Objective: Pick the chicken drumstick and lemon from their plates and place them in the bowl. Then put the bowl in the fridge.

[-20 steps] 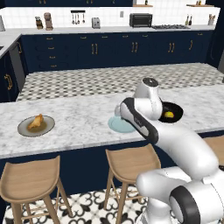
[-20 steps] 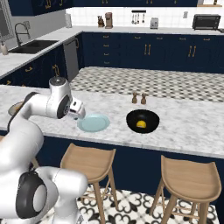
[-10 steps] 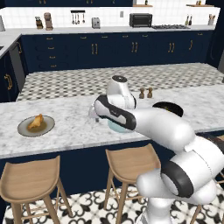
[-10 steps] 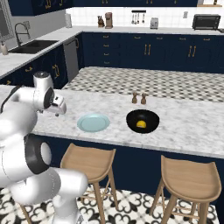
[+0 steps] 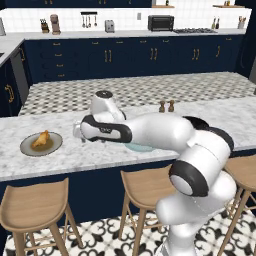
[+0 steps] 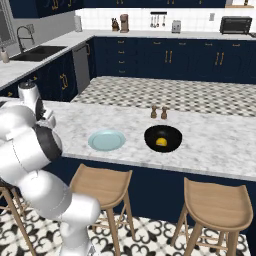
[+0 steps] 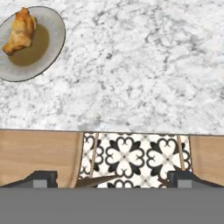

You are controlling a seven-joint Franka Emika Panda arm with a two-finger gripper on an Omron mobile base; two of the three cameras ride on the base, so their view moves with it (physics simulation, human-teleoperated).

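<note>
Item: golden-brown tapered chicken drumstick [image 7: 19, 29], seated on dull grey round plate [image 7: 48, 48] on white marbled desk [image 7: 144, 74]. Located at 10 o'clock from tool [image 7: 111, 179] in hand view, well apart. Tool: fingers spread wide, nothing pinched.

A: What sits on the marble counter [image 6: 210, 145]?

B: The black bowl [image 6: 162, 138] near the centre; the pale blue plate [image 6: 106, 140] just beside it at its 9 o'clock; two small shakers [image 6: 158, 112] at the bowl's 12 o'clock.

A: And the grey plate [image 5: 41, 144]?

B: Well apart, toward the counter's far 9 o'clock end.
</note>
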